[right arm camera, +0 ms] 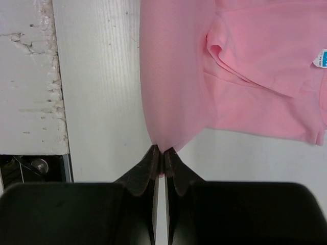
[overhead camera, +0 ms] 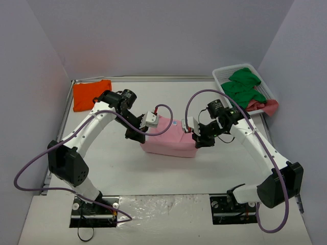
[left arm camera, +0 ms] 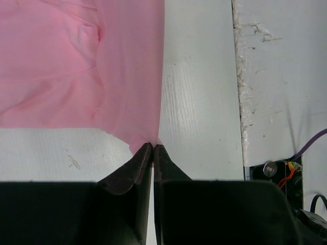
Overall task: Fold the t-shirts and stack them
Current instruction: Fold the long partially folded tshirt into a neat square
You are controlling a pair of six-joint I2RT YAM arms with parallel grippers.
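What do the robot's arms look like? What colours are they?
The left arm and the right arm look the same. Each is made of smooth white tubes joined by chunky black joints. A thin purple cable loops along each arm. At the tips, the jaws are two dark, pointed wedges.

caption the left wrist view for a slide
Left gripper shut on a corner of the light pink cloth t-shirt over a white table

Left arm and right arm angled inward — jaws of each clamped tight.
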